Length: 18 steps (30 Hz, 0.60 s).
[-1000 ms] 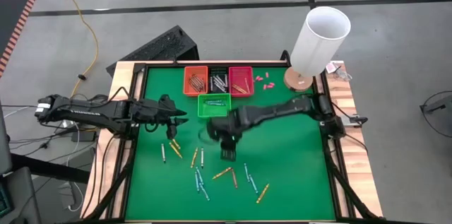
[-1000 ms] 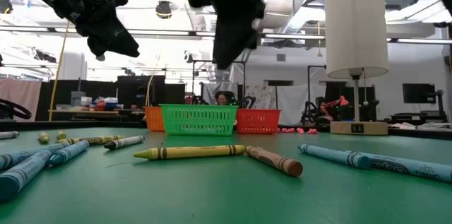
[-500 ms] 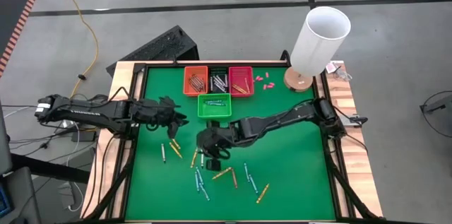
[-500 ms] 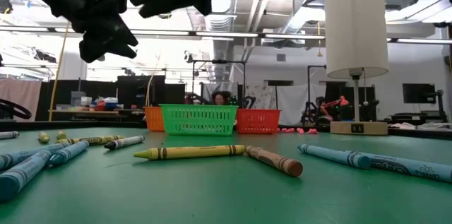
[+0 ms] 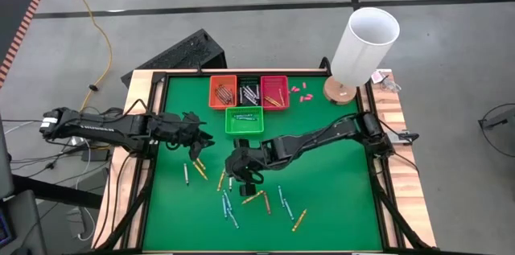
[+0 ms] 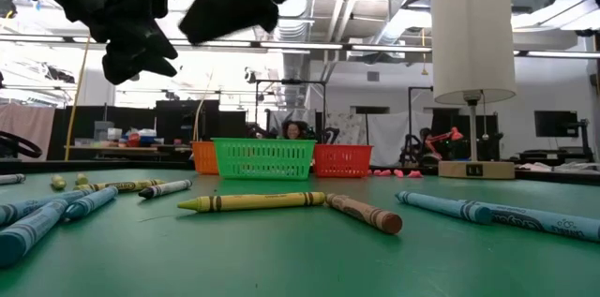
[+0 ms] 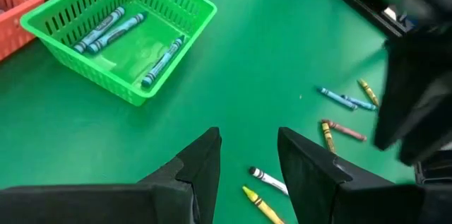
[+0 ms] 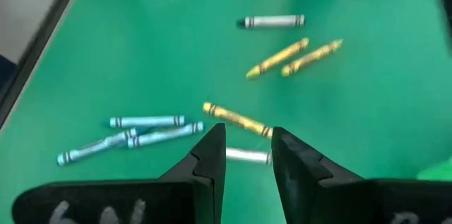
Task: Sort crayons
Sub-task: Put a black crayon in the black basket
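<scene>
1. Green desk (image 5: 338, 183) carries scattered crayons (image 5: 228, 204) below a green basket (image 5: 244, 120).
2. Left pincer (image 5: 208, 134) hovers beside the basket, fingers apart, empty.
3. Right pincer (image 5: 247, 186) hangs over the crayons, fingers apart, empty.

Even overhead light, soft shadows; low view backlit by ceiling lamps (image 6: 217, 11), arms silhouetted; right wrist view motion-blurred

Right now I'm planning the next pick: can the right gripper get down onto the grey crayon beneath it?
Probably yes. The right gripper hangs open over the grey crayon; a yellow crayon lies close beside it, but nothing covers it.
</scene>
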Each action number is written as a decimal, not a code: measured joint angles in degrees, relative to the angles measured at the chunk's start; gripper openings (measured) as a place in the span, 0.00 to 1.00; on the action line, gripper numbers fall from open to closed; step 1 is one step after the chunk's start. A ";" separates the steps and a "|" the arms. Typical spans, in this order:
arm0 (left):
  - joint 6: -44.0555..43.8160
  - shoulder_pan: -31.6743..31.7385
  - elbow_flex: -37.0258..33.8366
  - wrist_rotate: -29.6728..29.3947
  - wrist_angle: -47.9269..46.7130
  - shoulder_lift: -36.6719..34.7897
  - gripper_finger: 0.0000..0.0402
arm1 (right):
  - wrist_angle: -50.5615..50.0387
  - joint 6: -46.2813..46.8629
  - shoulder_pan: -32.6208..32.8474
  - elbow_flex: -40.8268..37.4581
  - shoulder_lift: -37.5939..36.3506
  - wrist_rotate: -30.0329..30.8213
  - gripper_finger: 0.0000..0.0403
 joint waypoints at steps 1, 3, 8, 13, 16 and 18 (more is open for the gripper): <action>-0.38 0.00 0.00 0.07 0.01 0.00 0.33 | 0.06 1.56 -0.21 -0.54 0.00 0.08 0.27; -1.23 0.00 0.00 0.13 0.01 0.00 0.33 | 0.43 7.93 -0.63 -1.61 0.00 2.29 0.27; -1.82 0.00 0.00 -0.53 0.08 0.00 0.33 | -0.25 25.39 -1.37 -4.45 -0.02 10.70 0.27; -2.27 0.00 0.00 -1.40 0.10 0.00 0.33 | 0.71 34.53 -0.89 -5.48 -0.02 15.17 0.27; -2.64 0.00 0.00 -1.17 0.10 0.00 0.33 | 0.48 38.53 -0.94 -5.84 -0.02 15.79 0.27; -2.65 -0.01 0.00 -1.16 0.08 0.00 0.33 | 0.75 38.83 -0.72 -5.86 -0.02 17.64 0.27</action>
